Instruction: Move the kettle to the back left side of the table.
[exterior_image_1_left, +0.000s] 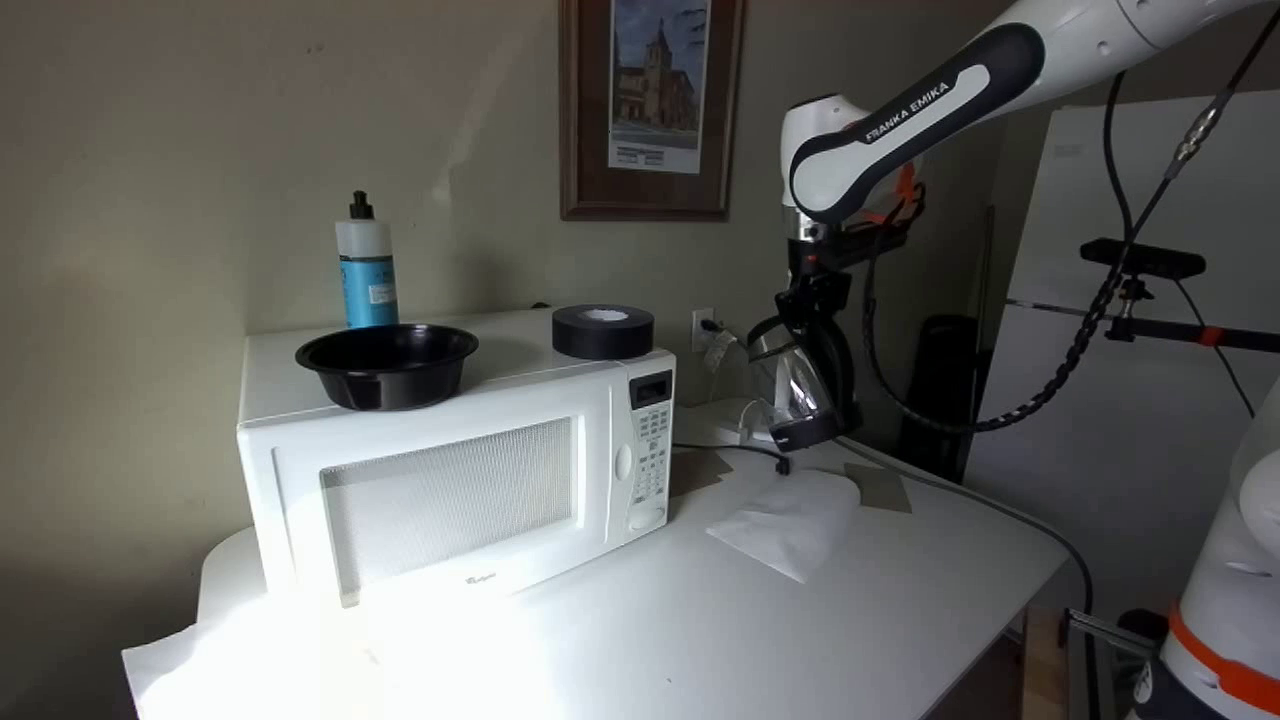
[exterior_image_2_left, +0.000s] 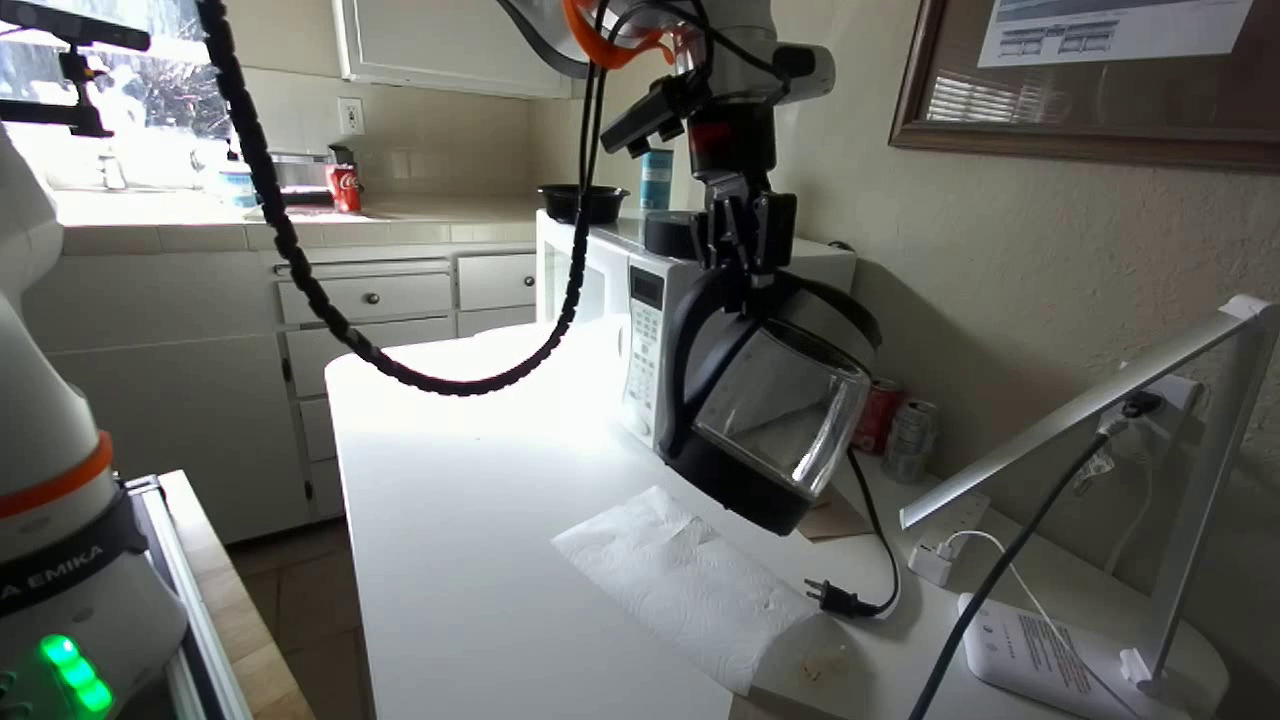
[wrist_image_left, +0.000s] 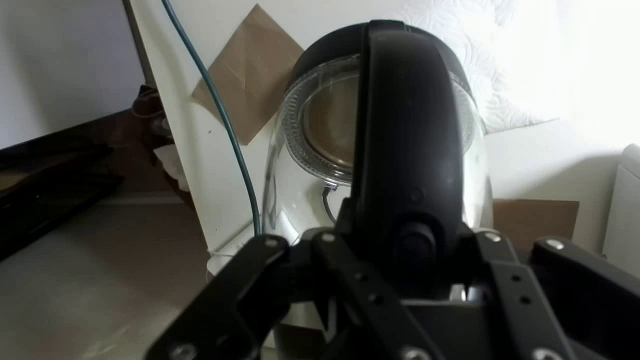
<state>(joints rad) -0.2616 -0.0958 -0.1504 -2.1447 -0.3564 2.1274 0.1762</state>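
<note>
The kettle, a clear-glass pot with black handle and black rim, hangs tilted in the air above the table, seen in both exterior views (exterior_image_1_left: 797, 385) (exterior_image_2_left: 785, 410). My gripper (exterior_image_1_left: 815, 300) is shut on its black handle; it also shows in an exterior view (exterior_image_2_left: 745, 262). In the wrist view the handle runs up between the fingers (wrist_image_left: 407, 230) and covers part of the kettle's glass (wrist_image_left: 305, 200). The fingertips merge with the dark handle. The table (exterior_image_1_left: 830, 620) is white-topped; its surface also shows in an exterior view (exterior_image_2_left: 470, 560).
A white microwave (exterior_image_1_left: 450, 500) stands on the table, bearing a black bowl (exterior_image_1_left: 388, 375), tape roll (exterior_image_1_left: 602, 335) and blue bottle (exterior_image_1_left: 368, 275). A paper towel (exterior_image_2_left: 690, 580), loose plug (exterior_image_2_left: 845, 598), cans (exterior_image_2_left: 910, 440) and desk lamp (exterior_image_2_left: 1205, 470) lie or stand near the kettle.
</note>
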